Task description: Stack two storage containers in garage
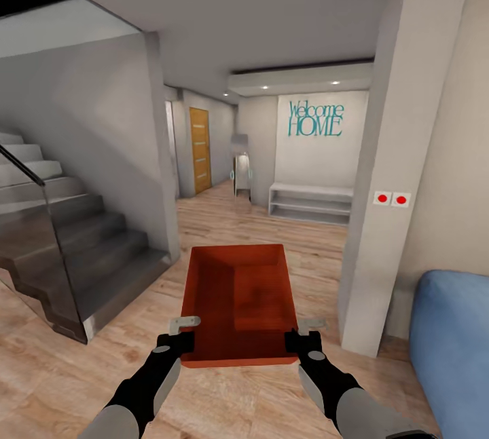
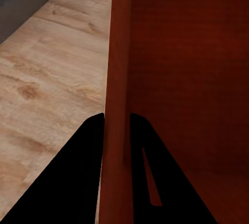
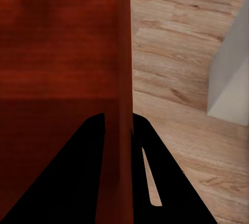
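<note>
Both grippers held one orange bin (image 1: 238, 303) above the wood floor (image 1: 285, 235). The left gripper (image 1: 178, 342) clamped its left wall and the right gripper (image 1: 304, 340) its right wall. A second bin possibly sat nested inside.

The head view looks forward and down from above both arms, along a hallway. Each wrist view sits very close behind its fingers (image 2: 83, 172) (image 3: 83, 172), facing along them. All three share the storage container (image 1: 238, 300) (image 2: 181, 78) (image 3: 62, 52) wall pinched between the fingers, and the wood floor (image 1: 258, 398) (image 2: 52, 89) (image 3: 176, 78) beyond.
</note>
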Controlling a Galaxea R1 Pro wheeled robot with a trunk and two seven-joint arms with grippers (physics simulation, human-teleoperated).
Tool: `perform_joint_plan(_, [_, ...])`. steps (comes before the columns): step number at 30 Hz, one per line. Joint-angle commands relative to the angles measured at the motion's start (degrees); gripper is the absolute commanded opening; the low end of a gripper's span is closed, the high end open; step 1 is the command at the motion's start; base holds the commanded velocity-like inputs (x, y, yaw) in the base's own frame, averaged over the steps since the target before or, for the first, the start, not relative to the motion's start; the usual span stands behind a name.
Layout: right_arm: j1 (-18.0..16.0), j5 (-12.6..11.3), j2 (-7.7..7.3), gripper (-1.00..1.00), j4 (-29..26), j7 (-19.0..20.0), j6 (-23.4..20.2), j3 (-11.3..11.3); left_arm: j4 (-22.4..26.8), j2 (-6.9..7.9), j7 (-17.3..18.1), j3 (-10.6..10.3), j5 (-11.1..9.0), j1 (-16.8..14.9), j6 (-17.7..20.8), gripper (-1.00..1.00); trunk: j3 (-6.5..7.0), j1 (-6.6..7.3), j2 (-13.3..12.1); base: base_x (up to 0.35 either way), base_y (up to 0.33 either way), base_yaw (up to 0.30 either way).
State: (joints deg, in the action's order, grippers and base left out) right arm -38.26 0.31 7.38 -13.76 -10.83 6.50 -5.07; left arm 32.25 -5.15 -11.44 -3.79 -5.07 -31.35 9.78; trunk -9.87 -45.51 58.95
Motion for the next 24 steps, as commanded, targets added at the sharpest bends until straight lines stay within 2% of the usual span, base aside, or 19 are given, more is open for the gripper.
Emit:
perform_joint_plan(1, [-0.06, -1.37, 0.00, -1.00, 0.14, -4.99, 0.21, 2.25, 0.27, 0.05, -0.88, 0.27, 0.94, -0.02, -1.60, -1.00, -0.08, -0.04, 0.05, 0.323, 0.000, 0.000])
perform_joint_plan(24, [-0.06, -1.33, 0.00, -1.00, 0.14, -5.07, 0.20, 2.25, 0.27, 0.05, -0.88, 0.27, 0.94, -0.02, -1.60, -1.00, -0.08, -0.04, 0.05, 0.323, 0.000, 0.000])
